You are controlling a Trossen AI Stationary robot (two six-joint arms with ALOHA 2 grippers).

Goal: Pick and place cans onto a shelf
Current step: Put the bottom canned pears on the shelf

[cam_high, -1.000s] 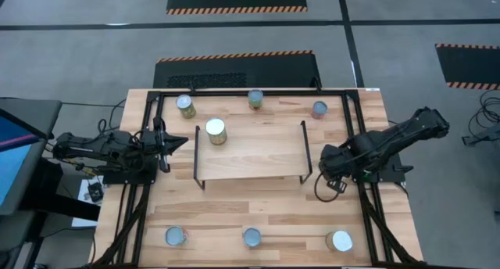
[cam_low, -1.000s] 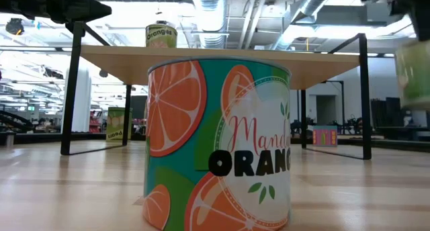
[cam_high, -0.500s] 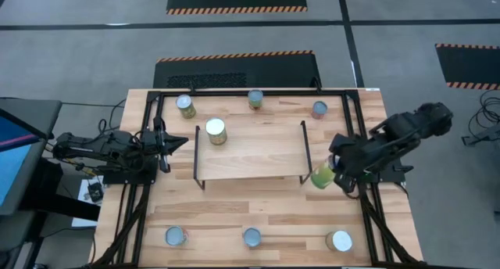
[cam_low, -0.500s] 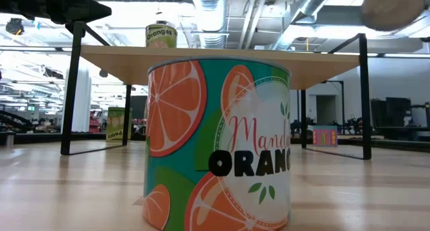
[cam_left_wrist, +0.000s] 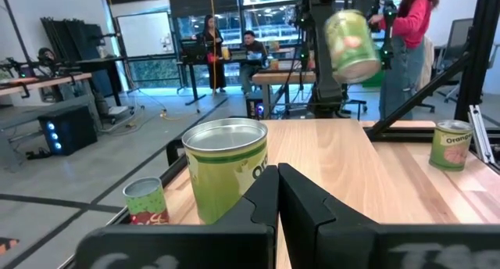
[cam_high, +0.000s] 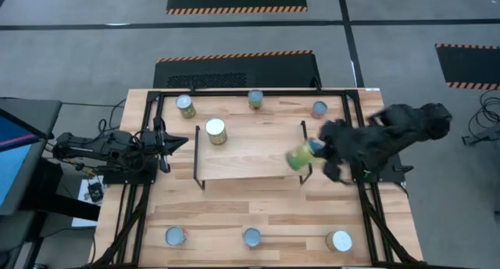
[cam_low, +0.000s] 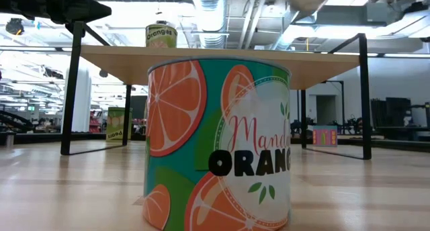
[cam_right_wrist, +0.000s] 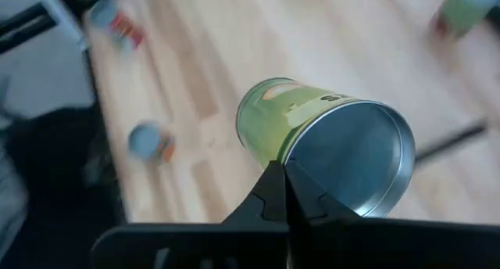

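One can sits on the shelf, far left. Right end effector holds a green can, tilted, above the shelf's right end. Step: carry to shelf. Next: upright it, lower, release. Left end effector waits left, pinched closed.

Held can: blurred in the high view; label unreadable.
Right gripper: smeared dark; fingers hidden.
Near can: bottom edge cut off in the low view; blocks the shelf middle.
Left gripper: fingertips in plain view, closed.
People: small, partly hidden.
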